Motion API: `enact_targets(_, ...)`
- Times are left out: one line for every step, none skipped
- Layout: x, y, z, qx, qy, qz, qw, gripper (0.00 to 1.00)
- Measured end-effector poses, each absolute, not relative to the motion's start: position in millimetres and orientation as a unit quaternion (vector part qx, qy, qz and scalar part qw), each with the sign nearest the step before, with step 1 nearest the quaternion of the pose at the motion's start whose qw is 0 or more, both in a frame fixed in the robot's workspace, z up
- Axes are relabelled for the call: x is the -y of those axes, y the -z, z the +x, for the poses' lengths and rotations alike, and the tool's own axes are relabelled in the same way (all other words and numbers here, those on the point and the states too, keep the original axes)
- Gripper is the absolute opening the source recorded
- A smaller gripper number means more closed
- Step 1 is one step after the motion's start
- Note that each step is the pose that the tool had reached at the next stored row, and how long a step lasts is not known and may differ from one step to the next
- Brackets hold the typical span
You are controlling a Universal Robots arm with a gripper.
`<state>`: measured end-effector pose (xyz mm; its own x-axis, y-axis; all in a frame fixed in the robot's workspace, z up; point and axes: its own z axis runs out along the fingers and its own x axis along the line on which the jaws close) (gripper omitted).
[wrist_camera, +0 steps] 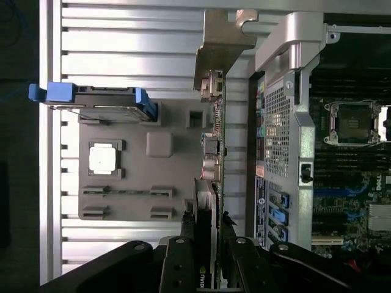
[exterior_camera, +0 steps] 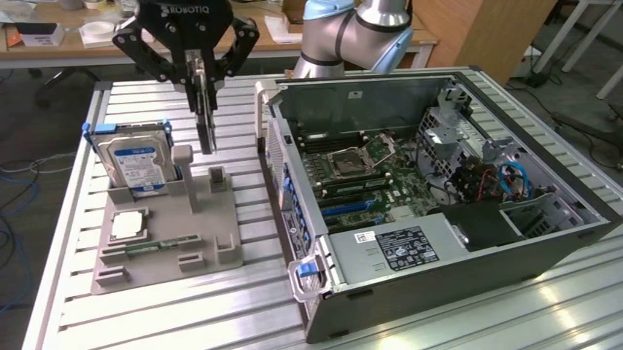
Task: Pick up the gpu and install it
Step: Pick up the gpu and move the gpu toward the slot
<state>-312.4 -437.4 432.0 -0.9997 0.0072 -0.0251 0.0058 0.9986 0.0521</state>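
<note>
The gpu hangs edge-on, a thin dark card, above the back of the grey parts holder and clear of it. My gripper is shut on the card's upper edge. In the wrist view the gpu runs away from my gripper as a narrow green board ending in a silver metal bracket. It hangs between the holder and the open computer case, close to the case's side wall.
On the holder stand a silver hard drive with a blue label, a square processor chip and a small memory stick. The case's motherboard lies exposed. All of this rests on a slatted aluminium table.
</note>
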Motion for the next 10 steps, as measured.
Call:
enact_targets(437.4,-434.3,-312.4,-1.000,-0.026,0.003,0.013,0.26)
enact_targets(437.4,-435.5,-312.4,-1.000,-0.026,0.003,0.013,0.26)
enact_targets(437.4,-435.5,-312.4,-1.000,-0.026,0.003,0.013,0.26)
enact_targets(437.5,-435.5,-312.5,-1.000,-0.026,0.003,0.013,0.26)
enact_targets(437.5,-435.5,-312.5,-1.000,-0.026,0.003,0.013,0.26)
enact_targets(437.5,-435.6,-312.5,-1.000,-0.026,0.003,0.013,0.26)
enact_targets(437.4,-435.7,-312.2,-1.000,-0.026,0.003,0.013,0.26)
enact_targets(437.4,-435.8,-310.5,-1.000,-0.026,0.003,0.013,0.26)
enact_targets(437.4,-435.7,-307.7,-1.000,-0.026,0.003,0.013,0.26)
enact_targets(437.4,-435.7,-305.0,-1.000,-0.026,0.003,0.013,0.26)
